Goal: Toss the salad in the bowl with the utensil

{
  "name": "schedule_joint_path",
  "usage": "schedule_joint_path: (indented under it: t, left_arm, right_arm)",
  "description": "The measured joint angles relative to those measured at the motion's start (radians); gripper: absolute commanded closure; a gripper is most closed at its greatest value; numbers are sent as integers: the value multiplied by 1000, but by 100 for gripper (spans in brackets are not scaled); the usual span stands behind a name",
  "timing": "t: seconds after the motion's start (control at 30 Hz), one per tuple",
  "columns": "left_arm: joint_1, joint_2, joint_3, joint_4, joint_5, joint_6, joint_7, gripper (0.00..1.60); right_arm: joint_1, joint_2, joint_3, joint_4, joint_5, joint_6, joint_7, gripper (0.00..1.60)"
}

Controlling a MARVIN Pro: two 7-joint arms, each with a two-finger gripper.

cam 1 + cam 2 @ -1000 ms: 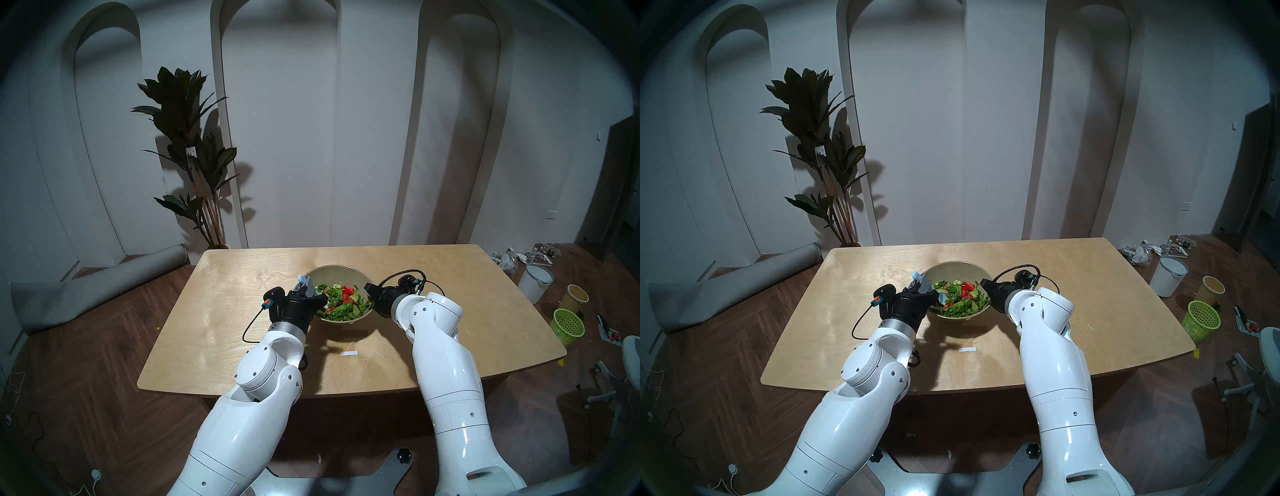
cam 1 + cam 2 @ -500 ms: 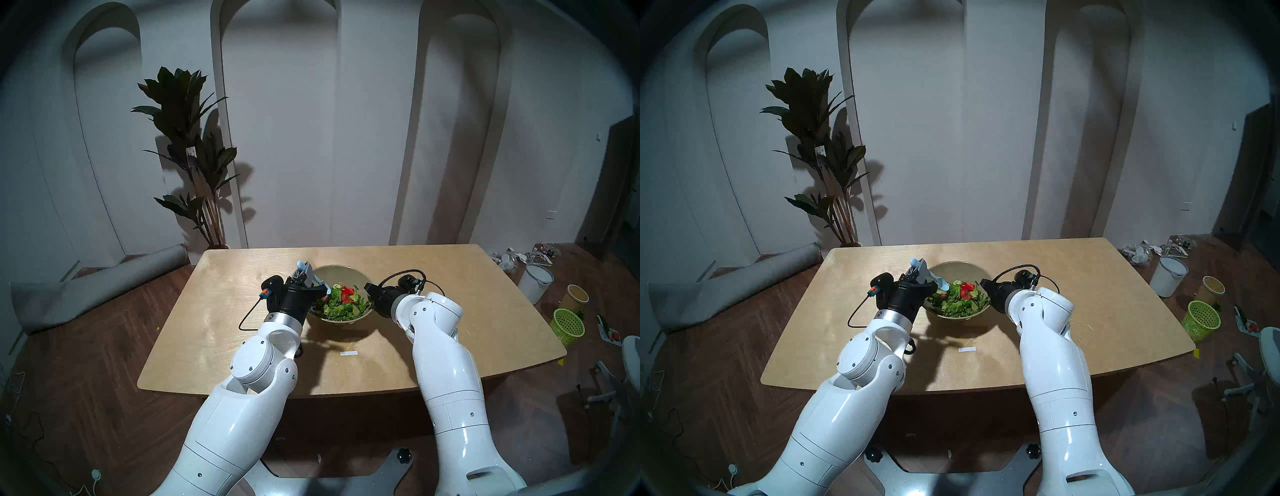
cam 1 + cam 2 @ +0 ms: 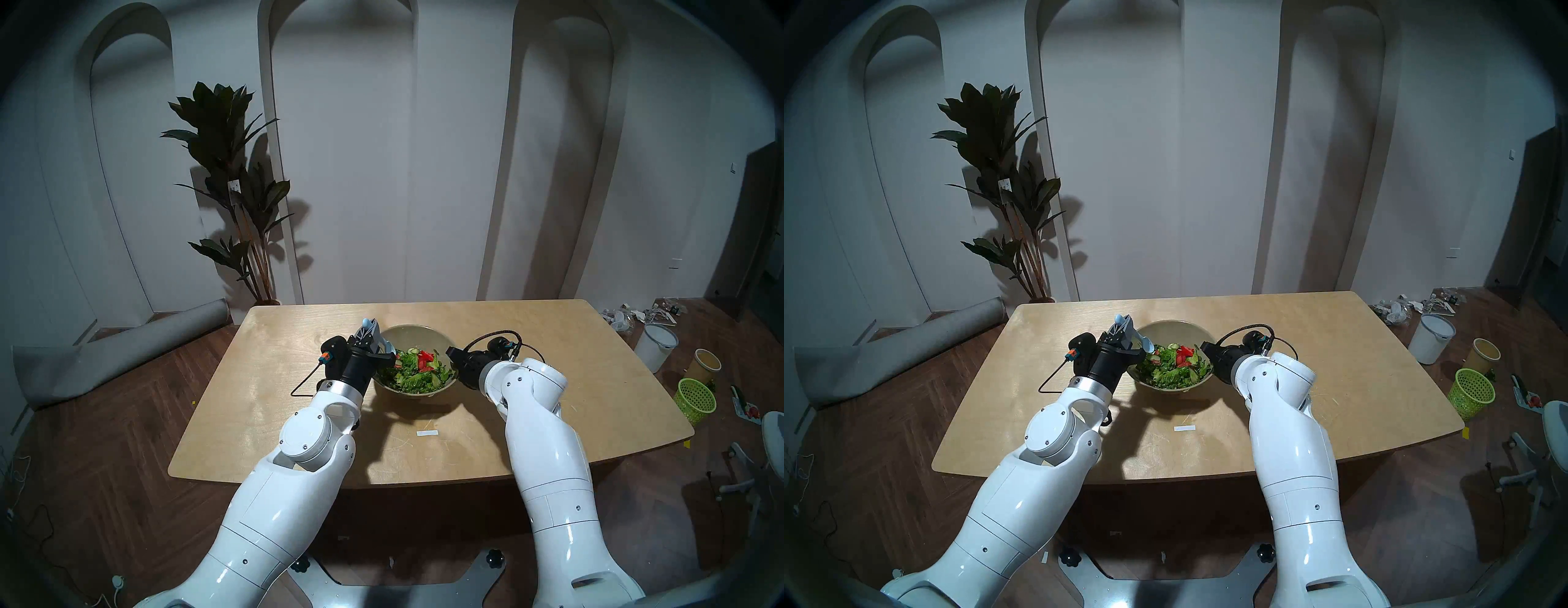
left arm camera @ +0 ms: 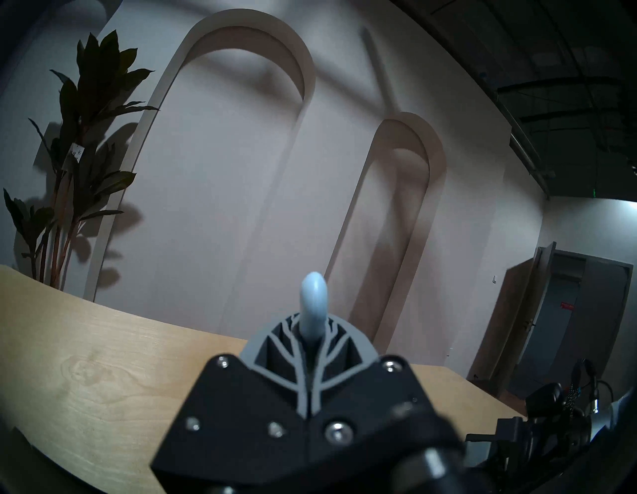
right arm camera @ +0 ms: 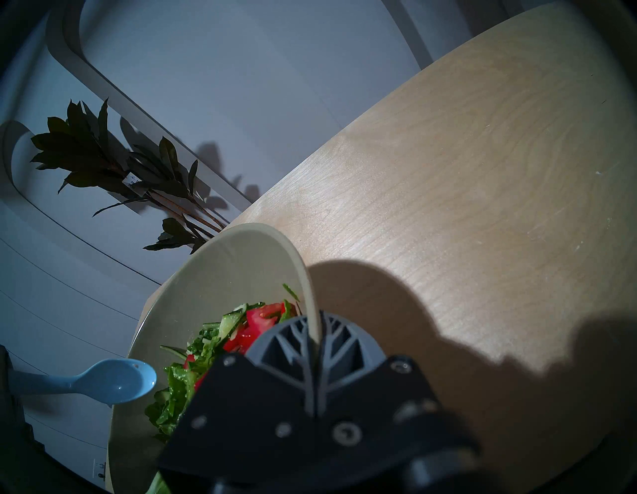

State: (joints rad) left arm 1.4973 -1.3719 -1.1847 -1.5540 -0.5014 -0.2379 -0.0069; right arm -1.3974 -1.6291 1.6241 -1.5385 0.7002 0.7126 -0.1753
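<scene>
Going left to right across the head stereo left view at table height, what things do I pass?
Rolled grey mat → left tool holding the blue spoon → bowl of salad → right tool → white bucket → lime-green basket.

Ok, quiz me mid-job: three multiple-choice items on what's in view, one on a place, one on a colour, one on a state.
1. Where is the right end effector?
A. clamped on the bowl's rim
B. flat on the table
C. over the plant

2. What colour is the spoon?
A. red
B. pale blue
C. black

3. What is the state of the spoon's scoop?
A. buried in the salad
B. lying on the table
C. raised and empty at the bowl's left edge

Answers: 1 A, the bowl rim runs between its shut fingers in the right wrist view. 2 B, the scoop shows pale blue there. 3 C, the left end effector grips the handle, and the scoop sits clear of the salad with nothing in it.
</scene>
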Motion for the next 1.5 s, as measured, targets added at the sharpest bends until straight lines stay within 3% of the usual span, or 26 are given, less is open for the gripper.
schedule_joint_path:
  t: [0.8, 1.03, 1.13, 1.43, 1.5]
  left_arm:
    - [-86, 35, 33, 192, 54, -55, -122, 160]
    - [-114, 60, 58, 193, 35, 50, -179, 160]
    - [-134, 82, 73, 179, -4, 122, -220, 160]
    - [-176, 131, 106, 161, -116, 252, -274, 160]
    - [-201, 156, 124, 158, -176, 310, -291, 160]
  right_arm:
    - [0, 0, 0, 0, 0, 0, 0, 160]
    - [0, 0, -1, -1, 0, -1, 0, 160]
    - [0, 0, -1, -1, 0, -1, 0, 160]
    - [0, 0, -1, -1, 0, -1, 0, 160]
    - [0, 0, -1, -1, 0, -1, 0, 160]
